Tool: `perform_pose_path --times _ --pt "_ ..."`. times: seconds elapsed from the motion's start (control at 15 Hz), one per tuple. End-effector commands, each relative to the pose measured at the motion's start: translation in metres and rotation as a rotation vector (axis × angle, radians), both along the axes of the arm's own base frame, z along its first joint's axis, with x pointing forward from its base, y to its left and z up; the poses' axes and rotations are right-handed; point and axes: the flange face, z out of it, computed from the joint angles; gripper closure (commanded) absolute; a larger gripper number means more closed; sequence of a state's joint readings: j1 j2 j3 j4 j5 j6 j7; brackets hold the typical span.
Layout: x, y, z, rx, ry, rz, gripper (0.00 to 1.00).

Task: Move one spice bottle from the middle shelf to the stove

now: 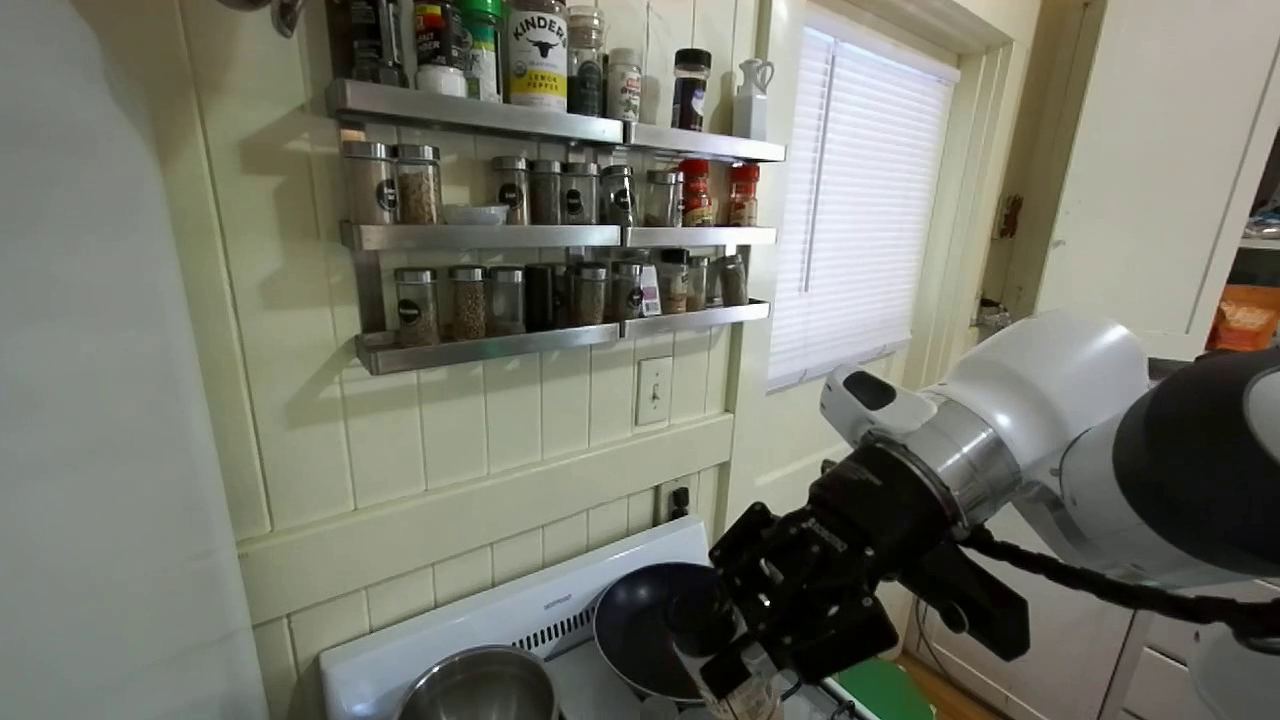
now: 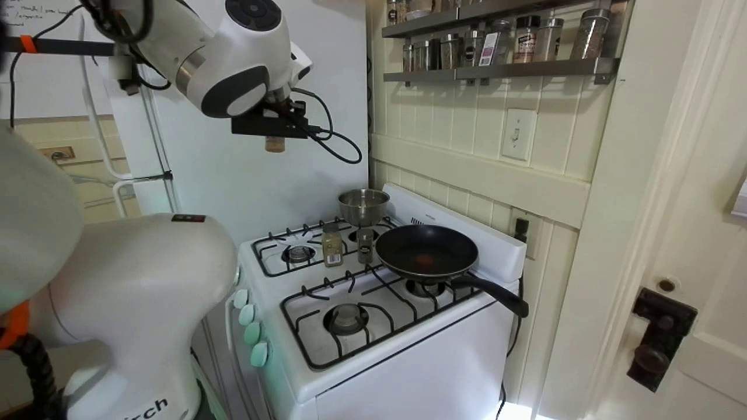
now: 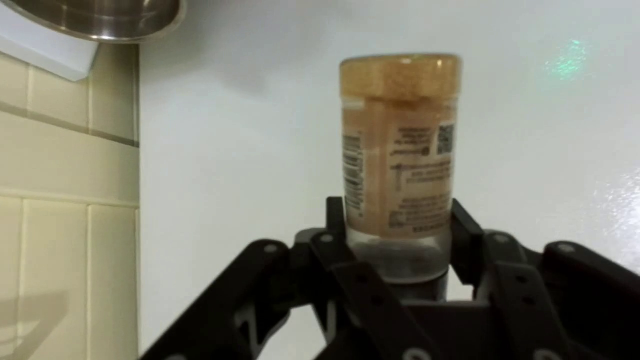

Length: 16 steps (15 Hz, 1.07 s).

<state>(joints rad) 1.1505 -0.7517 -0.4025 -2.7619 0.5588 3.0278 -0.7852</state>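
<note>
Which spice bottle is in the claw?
The orange-brown bottle: it alone is clamped between the fingers of the claw; the other bottles in view are on the stove or wall rack.

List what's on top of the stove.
On the stove: a steel bowl, black frying pan, yellowish bottle and darker jar. The pan hides part of the burner below it; what lies directly beneath the bowl is covered.

"Where's the light?"
"From here I see bright blinds [image 1: 862,200] and shadows on the wall [image 1: 455,425]."
"Wrist view?"
"Glare speckles the white surface [image 3: 530,150]; the bottle [image 3: 400,170] looks slightly blurred to me."
</note>
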Motion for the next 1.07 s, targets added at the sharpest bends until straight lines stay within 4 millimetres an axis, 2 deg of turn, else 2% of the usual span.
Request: perform_pose_path --times 0.0,0.4,0.73,1.0 --pt "-0.002 0.015 -0.029 0.003 0.032 0.112 0.75" --pt "0.002 0.012 -0.067 0.001 -0.007 0.227 0.75" --pt "-0.004 0.013 -0.096 0.050 0.061 0.279 0.75" --pt "-0.006 0.016 -0.124 0.013 0.096 0.315 0.75"
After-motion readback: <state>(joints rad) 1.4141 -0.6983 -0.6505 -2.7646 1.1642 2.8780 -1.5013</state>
